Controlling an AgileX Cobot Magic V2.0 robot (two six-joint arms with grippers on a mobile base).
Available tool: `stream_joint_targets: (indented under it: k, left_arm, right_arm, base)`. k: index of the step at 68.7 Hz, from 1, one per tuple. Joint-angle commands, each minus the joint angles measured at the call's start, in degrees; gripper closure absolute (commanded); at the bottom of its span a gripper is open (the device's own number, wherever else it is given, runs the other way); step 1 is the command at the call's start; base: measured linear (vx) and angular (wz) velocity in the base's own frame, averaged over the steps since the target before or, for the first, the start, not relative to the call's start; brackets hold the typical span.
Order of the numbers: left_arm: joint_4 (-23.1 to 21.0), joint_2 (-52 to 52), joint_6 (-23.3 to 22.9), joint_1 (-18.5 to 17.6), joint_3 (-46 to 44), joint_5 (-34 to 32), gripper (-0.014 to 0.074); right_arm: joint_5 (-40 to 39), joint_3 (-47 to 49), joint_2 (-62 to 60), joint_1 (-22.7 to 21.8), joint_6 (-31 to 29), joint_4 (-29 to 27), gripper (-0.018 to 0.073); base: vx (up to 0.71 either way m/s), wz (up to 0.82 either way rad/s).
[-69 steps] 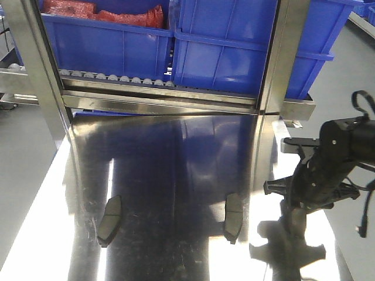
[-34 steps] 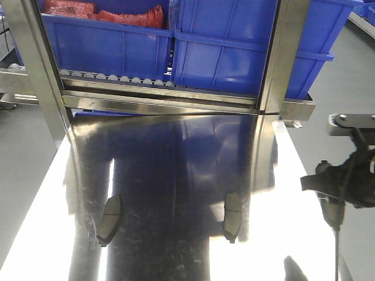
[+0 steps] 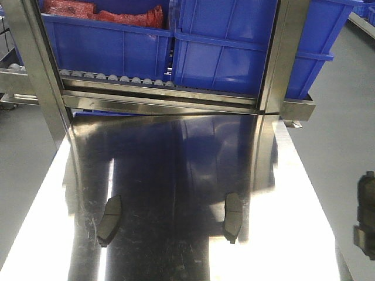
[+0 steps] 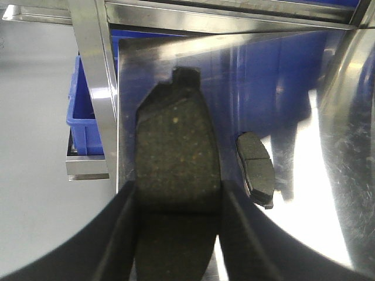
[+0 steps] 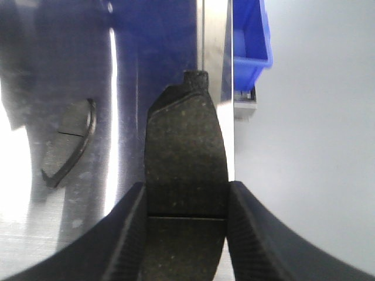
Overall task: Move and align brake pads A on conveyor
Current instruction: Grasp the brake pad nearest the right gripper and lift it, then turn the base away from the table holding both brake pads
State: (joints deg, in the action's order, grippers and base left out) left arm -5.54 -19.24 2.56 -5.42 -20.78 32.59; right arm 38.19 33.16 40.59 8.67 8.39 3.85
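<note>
The left hand (image 4: 176,190) holds nothing between its two dark fingers (image 4: 120,234). The fingers are closed and their tips point away, and they are seen over the left edge of the shiny steel bench (image 4: 328,175). Just to their right, the left loose pad (image 4: 256,168) lies flat on the bench with its centre groove showing. The right hand (image 5: 186,193) is empty the same way, fingers (image 5: 252,234) closed and tips pointing away. It is seen over the bench's right edge, with grey floor (image 5: 310,146) beyond. To its left the right loose pad (image 5: 67,143) lies flat on the steel. In the front view the left loose pad (image 3: 109,219) and the right loose pad (image 3: 232,216) rest well apart, both lying lengthwise toward the rack. Behind the bench a steel frame (image 3: 275,58) carries blue bins (image 3: 234,52) above a row of rollers (image 3: 117,77). The left bin holds red packets (image 3: 99,12).
</note>
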Motion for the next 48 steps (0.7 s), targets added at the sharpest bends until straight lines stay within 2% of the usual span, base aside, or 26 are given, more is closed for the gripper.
stream_joint_targets:
  k: [1,29,48]
  left_arm:
    - [-0.6,-0.3,-0.6,-0.4,-1.7,-5.5,0.0602]
    - [-0.6,-0.3,-0.6,-0.4,-1.7,-5.5,0.0602]
    - [-0.6,-0.3,-0.6,-0.4,-1.7,-5.5,0.0602]
  right_arm:
    - [-4.9,-0.4,-6.3,0.0,-1.6,0.8,0.0566]
    - [-4.7,-5.4,-26.1,0.0,-2.7,-1.5,0.0566]
    - [-4.6,-7.5,-29.7,0.0,-2.6,-1.5,0.0566]
  base:
    - [0.00,0.00]
    - [0.00,0.00]
    - [0.00,0.00]
